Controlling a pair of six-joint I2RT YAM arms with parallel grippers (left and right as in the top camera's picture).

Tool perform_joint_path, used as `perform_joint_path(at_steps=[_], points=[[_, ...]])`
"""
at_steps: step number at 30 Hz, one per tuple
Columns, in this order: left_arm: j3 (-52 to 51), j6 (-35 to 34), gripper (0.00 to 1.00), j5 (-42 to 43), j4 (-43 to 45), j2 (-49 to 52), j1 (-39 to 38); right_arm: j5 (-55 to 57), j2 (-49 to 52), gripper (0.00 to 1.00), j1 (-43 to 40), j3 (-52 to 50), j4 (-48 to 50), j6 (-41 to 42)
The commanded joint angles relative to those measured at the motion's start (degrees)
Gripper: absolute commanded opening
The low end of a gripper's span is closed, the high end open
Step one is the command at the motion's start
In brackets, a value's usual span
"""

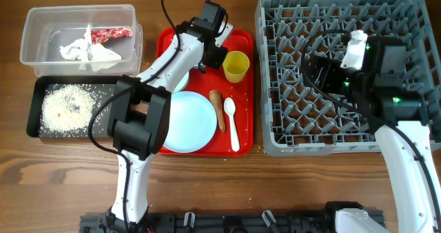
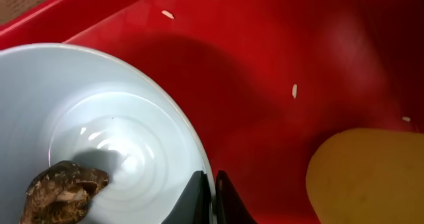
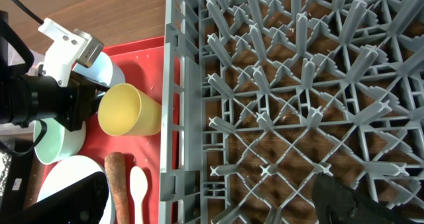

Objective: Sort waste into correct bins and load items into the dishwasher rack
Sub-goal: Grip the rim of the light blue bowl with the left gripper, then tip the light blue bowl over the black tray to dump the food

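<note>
Left gripper [image 2: 212,199] pinches the pale bowl [image 2: 99,111] at its five o'clock rim; right gripper [image 1: 317,67] hangs open over the dishwasher rack [image 1: 406,26].

A brown wooden table [image 1: 55,181] with visible grain filled the view. Light was even. Shadows on the wood were soft.

The left arm [image 1: 169,64] crosses the red tray's [image 1: 245,81] upper left, with the yellow cup [image 1: 236,66] just beside it. The right arm [image 1: 386,102] covers the rack's [image 1: 275,26] right half; its left pegs and the wood [image 1: 62,185] at lower left lie open.
</note>
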Motion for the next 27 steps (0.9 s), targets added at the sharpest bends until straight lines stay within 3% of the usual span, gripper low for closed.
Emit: perform_joint_path(at_steps=[1,11,14,17,22,27], points=[[1.16,-2.54,0.04,0.94,0.85,-0.33,-0.26,0.72,0.57,1.0,-0.02,1.49,0.31,0.79],[7.52,-12.9,0.04,2.71,0.72,-8.72,0.7,0.72,0.57,1.0,-0.02,1.49,0.26,0.79],[7.52,-19.78,0.04,3.52,-3.1,-13.44,2.91,0.72,0.57,1.0,-0.02,1.49,0.31,0.79],[7.52,-27.52,0.04,7.78,-12.63,-18.25,8.92,1.18,0.57,1.0,-0.02,1.49,0.28,0.66],[7.5,-26.47,0.04,21.05,-24.35,-20.24,23.3,1.84,0.57,0.99,-0.02,1.49,0.28,0.61],[3.72,-19.04,0.04,31.56,-27.89,-20.09,38.27,2.01,0.57,0.99,-0.02,1.49,0.31,0.63]])
